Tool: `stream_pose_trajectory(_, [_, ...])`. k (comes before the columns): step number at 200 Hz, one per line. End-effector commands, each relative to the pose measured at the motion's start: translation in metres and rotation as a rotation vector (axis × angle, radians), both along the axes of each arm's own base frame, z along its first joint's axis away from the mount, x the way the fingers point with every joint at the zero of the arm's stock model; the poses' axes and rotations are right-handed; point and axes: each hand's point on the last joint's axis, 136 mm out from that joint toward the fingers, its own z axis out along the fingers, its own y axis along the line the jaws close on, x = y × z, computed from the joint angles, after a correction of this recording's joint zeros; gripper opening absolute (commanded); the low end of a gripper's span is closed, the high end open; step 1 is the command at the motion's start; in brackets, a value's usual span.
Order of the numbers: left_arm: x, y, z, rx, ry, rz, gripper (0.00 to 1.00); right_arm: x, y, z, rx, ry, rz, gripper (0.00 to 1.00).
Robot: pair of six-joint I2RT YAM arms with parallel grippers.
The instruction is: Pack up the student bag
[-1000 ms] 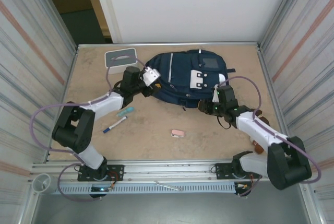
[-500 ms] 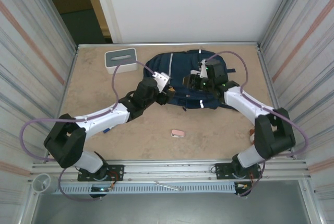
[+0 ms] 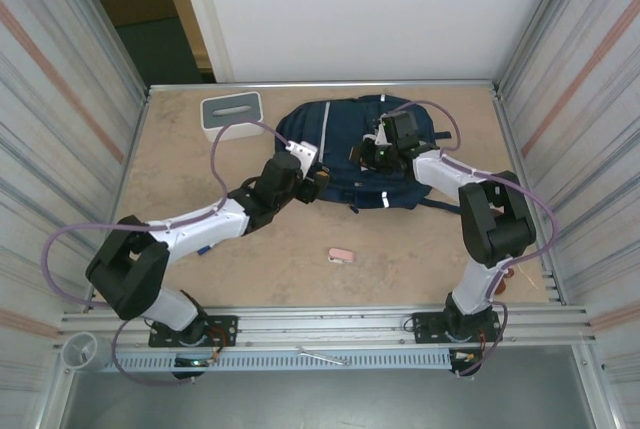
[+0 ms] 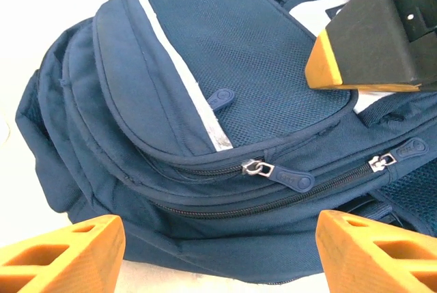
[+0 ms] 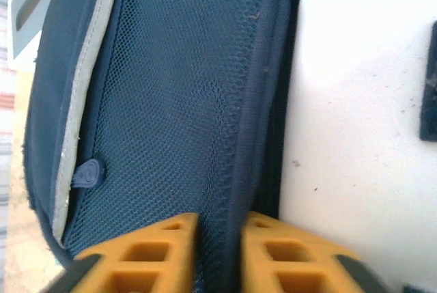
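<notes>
Right gripper [image 5: 218, 228] was pinched narrow on a raised seam of the bag [image 5: 171, 102], just beside its white patch [image 5: 355, 136]. The frame edge cut off the finger bases. Left gripper [image 4: 218, 245] stood wide and held nothing, with the bag's zip pulls [image 4: 256, 167] just ahead of it. From above, the right arm hid part of the bag.

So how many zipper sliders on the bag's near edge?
2: pocket slider below the striped pocket, second slider on the student bag's longer zip; more may be hidden.
</notes>
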Motion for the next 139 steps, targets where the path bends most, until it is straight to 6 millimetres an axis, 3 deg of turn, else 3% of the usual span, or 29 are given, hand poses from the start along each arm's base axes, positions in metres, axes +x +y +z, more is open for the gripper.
stream_pose_trajectory(1, [-0.003, 0.001, -0.01, -0.006, 0.044, 0.024, 0.74, 0.005, 0.011, 0.021, 0.111, -0.031, 0.0, 0.02])
stream_pose_trajectory(61, [0.003, -0.011, -0.008, 0.064, 0.019, 0.057, 0.77, -0.002, 0.018, 0.071, 0.264, -0.093, 0.009, 0.0])
stream_pose_trajectory(104, [0.015, -0.028, -0.009, 0.115, -0.028, 0.084, 0.84, -0.004, 0.02, 0.078, 0.285, -0.096, 0.023, 0.0])
stream_pose_trajectory(139, [0.031, -0.025, -0.018, 0.181, -0.063, 0.152, 0.85, -0.007, 0.02, 0.076, 0.288, -0.089, 0.033, 0.0])
